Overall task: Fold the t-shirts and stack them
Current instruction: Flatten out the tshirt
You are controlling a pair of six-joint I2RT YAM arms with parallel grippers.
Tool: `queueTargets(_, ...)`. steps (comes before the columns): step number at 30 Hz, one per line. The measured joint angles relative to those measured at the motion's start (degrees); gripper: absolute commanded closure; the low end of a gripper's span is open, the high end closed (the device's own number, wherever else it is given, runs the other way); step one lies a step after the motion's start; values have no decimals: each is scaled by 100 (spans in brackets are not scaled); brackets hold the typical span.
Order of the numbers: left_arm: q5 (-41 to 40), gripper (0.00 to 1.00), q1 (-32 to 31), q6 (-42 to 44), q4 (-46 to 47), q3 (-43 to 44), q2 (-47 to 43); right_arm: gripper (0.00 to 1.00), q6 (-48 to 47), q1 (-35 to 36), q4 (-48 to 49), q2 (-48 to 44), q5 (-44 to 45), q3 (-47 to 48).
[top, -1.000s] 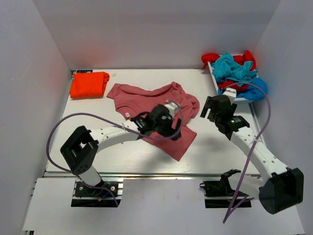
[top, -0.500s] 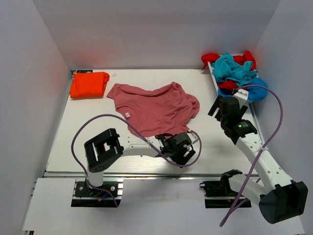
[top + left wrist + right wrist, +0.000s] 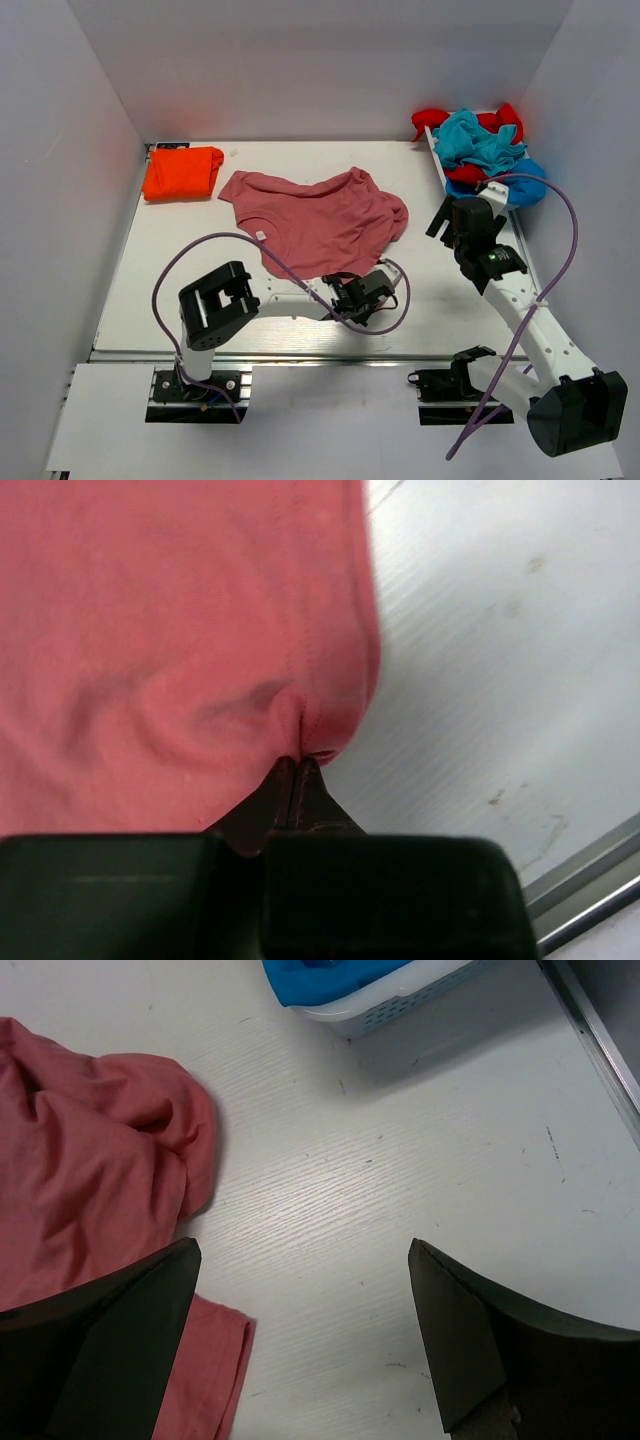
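A dusty pink-red t-shirt [image 3: 320, 215] lies spread and rumpled on the middle of the white table [image 3: 180, 270]. My left gripper [image 3: 365, 290] is low at the shirt's near hem. In the left wrist view its jaws [image 3: 298, 762] are shut on a pinch of the pink-red hem [image 3: 310, 680]. My right gripper [image 3: 452, 215] hovers open to the right of the shirt; between its fingers [image 3: 302, 1250] there is only bare table, with the shirt's edge [image 3: 90, 1150] to the left. An orange t-shirt [image 3: 182, 172] lies folded at the back left.
A white basket [image 3: 400, 1005] at the back right holds a heap of red, teal and blue t-shirts [image 3: 480, 140]. White walls close in the table on three sides. A metal rail [image 3: 300, 355] runs along the near edge.
My left arm swung from over the shirt's middle down to its near hem, and its jaws closed on the cloth. The right gripper drew back slightly to the right and stayed open.
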Motion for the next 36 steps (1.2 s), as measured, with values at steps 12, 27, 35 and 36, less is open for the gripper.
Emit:
queueTargets(12,-2909,100,448,-2321,-2365,-1040,-1908,10,-691,-46,369,1021,-1440,2)
queueTargets(27,-4232,100,916,-2282,-2583,-868,-4030,10,-1126,546,723,2461,-3038,-46)
queueTargets(35,-4232,100,916,-2135,-2448,-807,-3939,14,-863,1355,1263,2990,-3178,-232)
queueTargets(36,-4232,100,916,-2131,-2430,-800,-3917,16,-791,1419,1362,3025,-3167,-293)
